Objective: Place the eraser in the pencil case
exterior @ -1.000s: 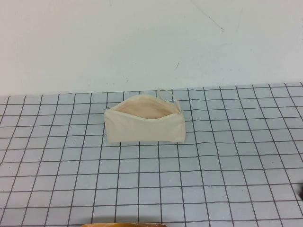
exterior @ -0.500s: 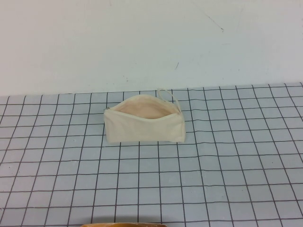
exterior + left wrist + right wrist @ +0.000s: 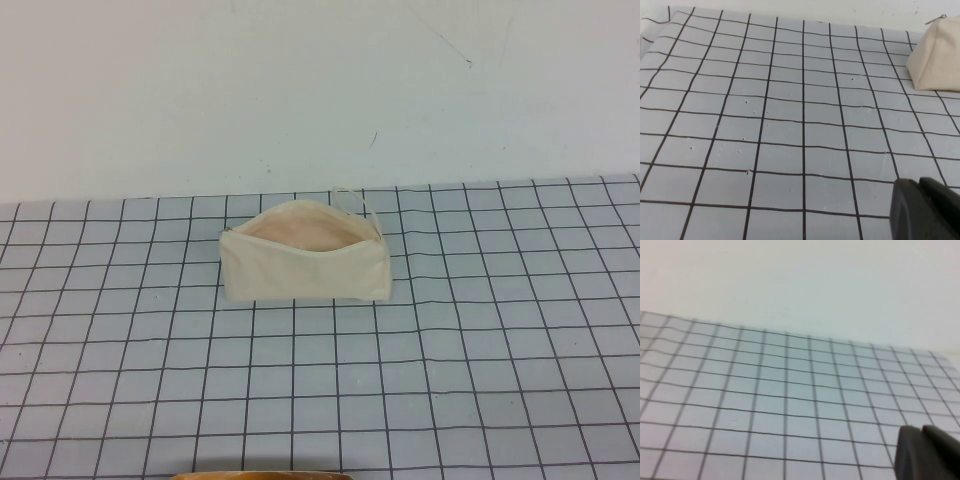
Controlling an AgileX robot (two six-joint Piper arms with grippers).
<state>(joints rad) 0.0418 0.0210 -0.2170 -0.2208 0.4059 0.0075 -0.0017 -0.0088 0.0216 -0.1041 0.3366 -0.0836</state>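
Cream-white cloth makes up the pencil case [image 3: 303, 253], which sits near the back of the tabletop [image 3: 480, 380], close to the pale wall [image 3: 300, 90]. Its zip is open along the top, so the mouth gapes wide and the pinkish-beige lining shows inside. Nothing else can be made out in the pouch from the high view; only bare lining shows. A thin zip pull loop [image 3: 352, 198] sticks up at the back right corner.

No eraser shows in any view, so where it lies vs. the fingers can't be told.

Neither arm shows in the high view. Just the pouch and the gray grid mat are seen there, plus a thin tan curved edge [image 3: 265, 475] at the very bottom.

Left wrist view: one end of the pencil case [image 3: 935, 62] shows as a cream wedge, w/ a small metal zip end poking out at its top. The left gripper [image 3: 925, 207] is only a dark lump at the picture's corner, low over the grid and well apart from the pouch. Its fingers are pressed together.

Right wrist view: only grid mat and wall, no pouch. The right gripper [image 3: 925, 452] is also just a dark blurry lump in the corner. Its fingers are pressed together too.
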